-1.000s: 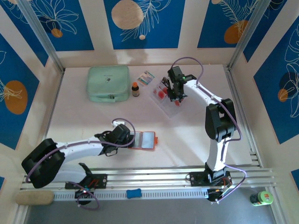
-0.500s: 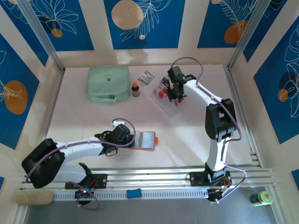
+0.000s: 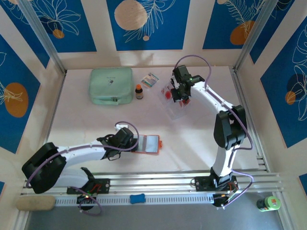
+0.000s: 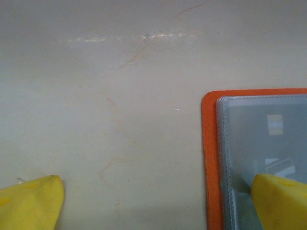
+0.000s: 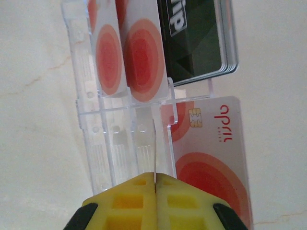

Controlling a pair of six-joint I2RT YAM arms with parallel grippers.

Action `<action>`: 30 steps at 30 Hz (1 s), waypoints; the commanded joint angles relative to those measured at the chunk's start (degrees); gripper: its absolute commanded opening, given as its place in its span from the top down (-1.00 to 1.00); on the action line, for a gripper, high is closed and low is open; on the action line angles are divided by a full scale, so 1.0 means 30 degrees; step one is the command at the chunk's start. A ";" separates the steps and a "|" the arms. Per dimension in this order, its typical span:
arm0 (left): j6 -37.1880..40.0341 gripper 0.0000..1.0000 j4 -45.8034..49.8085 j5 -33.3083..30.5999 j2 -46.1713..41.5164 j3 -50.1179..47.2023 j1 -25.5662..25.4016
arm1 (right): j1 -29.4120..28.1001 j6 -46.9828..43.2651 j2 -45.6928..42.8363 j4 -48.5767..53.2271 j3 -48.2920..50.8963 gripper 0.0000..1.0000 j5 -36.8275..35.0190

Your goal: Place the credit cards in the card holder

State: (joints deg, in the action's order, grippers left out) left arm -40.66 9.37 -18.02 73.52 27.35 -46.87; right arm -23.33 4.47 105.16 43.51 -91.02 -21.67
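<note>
The credit cards stand on edge in a clear slotted rack, each pale with a red round spot; one more lies flat beside it. My right gripper is shut on one thin card seen edge-on, at the back right of the table. The card holder, orange with clear grey-blue pockets, lies unfolded near the front. My left gripper stands open at its left edge, one yellow fingertip over a pocket, the other on bare table.
A mint-green zip pouch lies at the back left, with a small brown bottle and a patterned packet to its right. A stack of dark cards sits at the rack's far end.
The right jaws have closed fully on the card. The right gripper has shifted slightly toward the back. The left arm has not moved.
</note>
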 commanded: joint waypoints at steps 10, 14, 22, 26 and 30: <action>0.0100 -0.99 0.1332 -0.0031 -0.0746 0.0571 0.0124 | -0.1644 0.4985 -0.5359 -0.2645 0.4080 1.00 0.6281; 0.0223 -1.00 0.1458 -0.0038 -0.0828 0.0810 0.0103 | -0.2158 0.8657 -0.7294 -0.6934 0.8442 1.00 0.9689; 0.0252 -1.00 0.1500 -0.0008 -0.0696 0.0931 0.0113 | -0.4312 1.4872 -0.8627 -1.4201 1.5315 1.00 1.1198; 0.0225 -1.00 0.1474 0.0008 -0.0710 0.0902 0.0114 | -0.5176 1.5975 -0.8320 -1.5525 1.6715 1.00 1.0856; 0.0225 -1.00 0.1514 -0.0014 -0.0639 0.0840 0.0105 | -0.5486 1.6529 -0.7819 -1.6371 1.7392 1.00 1.1062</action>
State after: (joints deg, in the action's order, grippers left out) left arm -40.42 12.51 -18.04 72.05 28.88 -46.87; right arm -39.27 50.26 81.45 0.05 -39.75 9.93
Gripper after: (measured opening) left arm 0.998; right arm 0.044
